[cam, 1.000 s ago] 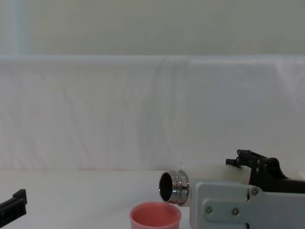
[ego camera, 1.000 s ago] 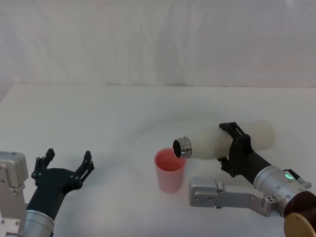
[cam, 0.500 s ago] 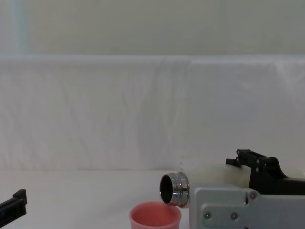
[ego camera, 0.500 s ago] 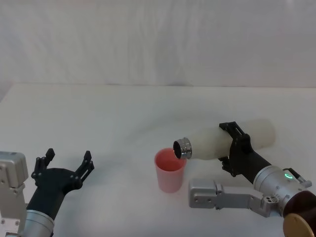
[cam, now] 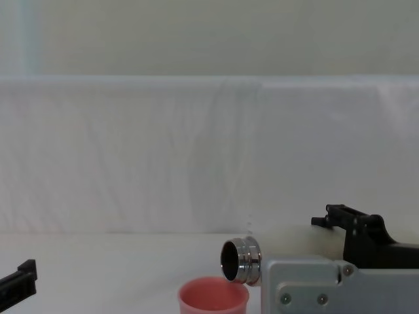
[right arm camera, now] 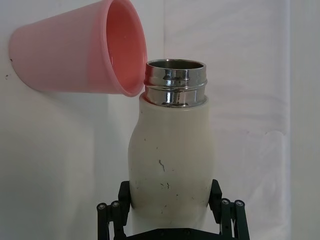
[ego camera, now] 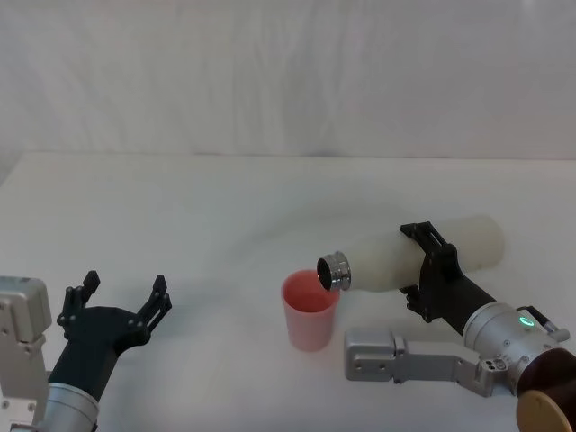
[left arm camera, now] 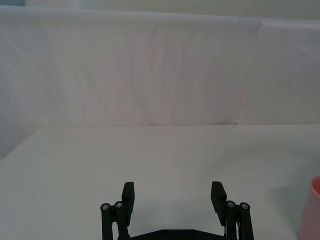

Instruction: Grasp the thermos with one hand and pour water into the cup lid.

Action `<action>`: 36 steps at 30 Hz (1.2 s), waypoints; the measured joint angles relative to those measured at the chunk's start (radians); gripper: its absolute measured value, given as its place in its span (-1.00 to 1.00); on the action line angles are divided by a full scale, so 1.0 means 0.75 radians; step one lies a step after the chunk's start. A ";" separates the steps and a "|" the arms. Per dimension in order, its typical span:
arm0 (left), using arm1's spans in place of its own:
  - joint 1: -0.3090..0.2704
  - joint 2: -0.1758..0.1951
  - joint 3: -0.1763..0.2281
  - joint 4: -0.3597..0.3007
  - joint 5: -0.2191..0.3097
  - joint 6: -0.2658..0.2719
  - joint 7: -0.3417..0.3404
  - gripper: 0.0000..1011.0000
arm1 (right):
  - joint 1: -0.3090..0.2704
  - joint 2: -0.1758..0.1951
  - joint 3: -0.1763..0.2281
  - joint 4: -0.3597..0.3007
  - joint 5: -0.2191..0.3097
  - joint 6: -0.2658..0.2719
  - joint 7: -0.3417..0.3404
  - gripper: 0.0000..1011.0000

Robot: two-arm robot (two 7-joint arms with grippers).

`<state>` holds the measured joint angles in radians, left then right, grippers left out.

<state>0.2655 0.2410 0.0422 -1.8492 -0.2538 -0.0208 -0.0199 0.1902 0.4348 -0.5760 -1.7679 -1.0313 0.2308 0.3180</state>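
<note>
Fingers (right arm camera: 116, 212) of the right gripper (ego camera: 432, 270) clamp the thermos (ego camera: 409, 256), tipped over the cup lid (ego camera: 310, 310); contents unseen. Left gripper (ego camera: 117, 301) gapes, empty, left of it on the white counter (ego camera: 225, 216).

Only the cup lid (ego camera: 310, 311) and tilted thermos (ego camera: 405, 256) obstruct

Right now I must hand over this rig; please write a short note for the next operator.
Right gripper: shut on the thermos, held tipped almost flat, steel neck over the rim of the cup lid.
Left gripper: open, parked low at the robot's left, holding nothing.
Cup lid: upright on the table.
Done: grasp, lift, tilt.
Left: no water stream is visible; confirm the pour, then set the thermos upright.
</note>
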 joint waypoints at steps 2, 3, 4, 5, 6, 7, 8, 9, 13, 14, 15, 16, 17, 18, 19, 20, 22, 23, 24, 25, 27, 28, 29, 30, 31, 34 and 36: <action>0.000 0.000 0.000 0.000 0.000 0.000 0.000 0.98 | 0.001 0.000 -0.001 0.000 -0.004 0.000 0.001 0.89; 0.000 0.000 0.000 0.000 0.000 0.000 0.000 0.98 | 0.002 0.000 -0.002 0.000 -0.006 0.001 0.001 0.89; 0.000 0.000 0.000 0.000 0.000 0.000 0.000 0.98 | 0.003 0.001 -0.004 0.000 -0.010 0.001 0.002 0.89; 0.000 0.000 0.000 0.000 0.000 0.000 0.000 0.98 | 0.004 0.001 -0.005 0.000 -0.012 0.001 0.002 0.89; 0.000 0.000 0.000 0.000 0.000 0.000 0.000 0.98 | 0.005 0.001 -0.006 0.000 -0.014 0.001 0.003 0.89; 0.000 0.000 0.000 0.000 0.000 0.000 0.000 0.98 | 0.008 0.001 -0.008 0.002 -0.018 0.002 0.004 0.89; 0.000 0.000 0.000 0.000 0.000 0.000 0.000 0.98 | 0.009 0.001 -0.010 0.003 -0.021 0.002 0.004 0.89; 0.000 0.000 0.000 0.000 0.000 0.000 0.000 0.98 | 0.010 0.001 -0.011 0.004 -0.023 0.002 0.005 0.89; 0.000 0.000 0.000 0.000 0.000 0.000 0.000 0.98 | 0.017 0.000 -0.017 0.008 -0.031 0.002 0.007 0.89; 0.000 0.000 0.000 0.000 0.000 0.000 0.000 0.98 | 0.018 -0.001 -0.017 0.008 -0.032 0.002 0.006 0.89; 0.000 0.000 0.000 0.000 0.000 0.000 0.000 0.98 | 0.019 -0.001 -0.018 0.009 -0.032 0.002 0.007 0.89; 0.000 0.000 0.000 0.000 0.000 0.000 0.000 0.98 | 0.020 -0.001 -0.019 0.009 -0.034 0.003 0.007 0.89; 0.000 0.000 0.000 0.000 0.000 0.000 0.000 0.98 | 0.021 -0.002 -0.020 0.009 -0.035 0.003 0.008 0.89; 0.000 0.000 0.000 0.000 0.000 0.000 0.000 0.98 | 0.022 -0.002 -0.021 0.009 -0.036 0.004 0.008 0.89; 0.000 0.000 0.000 0.000 0.000 0.000 0.000 0.98 | 0.023 -0.002 -0.022 0.009 -0.038 0.004 0.010 0.89; 0.000 0.000 0.000 0.000 0.000 0.000 0.000 0.98 | 0.023 -0.002 -0.022 0.009 -0.039 0.005 0.011 0.89; 0.000 0.000 0.000 0.000 0.000 0.000 0.000 0.98 | 0.024 -0.002 -0.023 0.009 -0.041 0.005 0.013 0.89; 0.000 0.000 0.000 0.000 0.000 0.000 0.000 0.98 | 0.025 -0.002 -0.023 0.008 -0.041 0.005 0.014 0.89; 0.000 0.000 0.000 0.000 0.000 0.000 0.000 0.98 | 0.025 -0.001 -0.023 0.008 -0.042 0.006 0.014 0.89; 0.000 0.000 0.000 0.000 0.000 0.000 0.000 0.98 | 0.025 -0.001 -0.023 0.008 -0.043 0.006 0.015 0.89; 0.000 0.000 0.000 0.000 0.000 0.000 0.000 0.98 | 0.026 0.001 -0.024 0.005 -0.046 0.008 0.017 0.89; 0.000 0.000 0.000 0.000 0.000 0.000 0.000 0.98 | 0.027 0.001 -0.024 0.004 -0.047 0.009 0.018 0.89; 0.000 0.000 0.000 0.000 0.000 0.000 0.000 0.98 | 0.028 0.002 -0.025 0.003 -0.050 0.010 0.020 0.89; 0.000 0.000 0.000 0.000 0.000 0.000 0.000 0.98 | 0.028 0.002 -0.026 0.003 -0.051 0.011 0.020 0.89; 0.000 0.000 0.000 0.000 0.000 0.000 0.000 0.98 | 0.028 0.003 -0.026 0.002 -0.053 0.011 0.021 0.89; 0.000 0.000 0.000 0.000 0.000 0.000 0.000 0.98 | 0.029 0.005 -0.028 0.002 -0.058 0.012 0.022 0.89; 0.000 0.000 0.000 0.000 0.000 0.000 0.000 0.98 | 0.030 0.005 -0.029 0.001 -0.060 0.012 0.022 0.89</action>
<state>0.2655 0.2410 0.0421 -1.8492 -0.2538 -0.0208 -0.0199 0.2124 0.4386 -0.5975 -1.7668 -1.0761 0.2398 0.3348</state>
